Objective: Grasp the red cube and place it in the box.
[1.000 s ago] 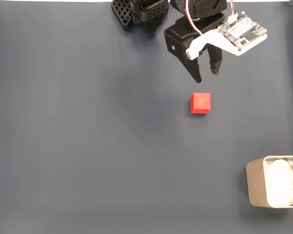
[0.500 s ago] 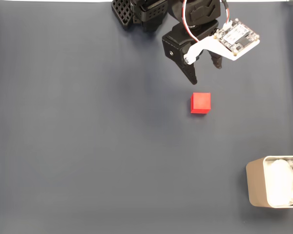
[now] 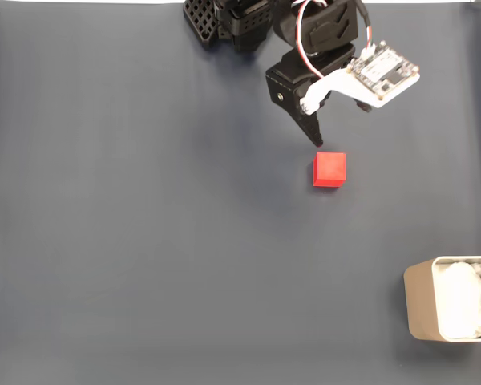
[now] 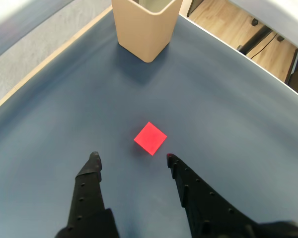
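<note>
Red cube first: you can see it lying free on the dark blue-grey mat, a little right of centre in the fixed view, with nothing gripping it. The box sits well apart from it at the lower right edge of that view, cut off by the frame, and from above you can see the white lining inside its pale rim.

Your wrist view gives you what the fixed one cannot: the gripper with both black fingers spread wide and nothing between them, the red cube lying just beyond the fingertips and turned corner-on toward the camera. The box appears there as a tall beige wall at the top of the picture, only a little of its inside visible. In the fixed view one finger is mostly hidden under the white camera mount and its circuit board, so you could not judge the opening from there.

The arm reaches down from the top edge in the fixed view, its black body at the mat's far side. The gripper points down the picture, and the one clearly visible fingertip ends just above the cube's upper left corner, without touching it.

Around the mat, your wrist view shows a pale grey floor on the left and wooden flooring at the upper right, with dark furniture legs standing on it.
</note>
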You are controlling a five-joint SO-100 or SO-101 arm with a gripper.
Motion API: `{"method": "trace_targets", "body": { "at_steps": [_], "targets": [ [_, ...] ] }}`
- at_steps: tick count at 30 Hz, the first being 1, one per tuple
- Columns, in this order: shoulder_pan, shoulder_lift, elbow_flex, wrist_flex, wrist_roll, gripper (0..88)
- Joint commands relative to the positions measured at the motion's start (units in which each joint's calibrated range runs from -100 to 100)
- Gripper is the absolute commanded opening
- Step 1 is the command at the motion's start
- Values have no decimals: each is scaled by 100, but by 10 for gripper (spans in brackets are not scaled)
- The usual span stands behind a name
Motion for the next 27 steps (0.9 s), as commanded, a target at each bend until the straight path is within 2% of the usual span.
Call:
{"method": "trace_targets", "body": {
  "at_steps": [1,27],
  "targets": [
    [-6,-141,118,-253,-54,321],
    [250,1237,638,-1933,0,374]
  ]
}}
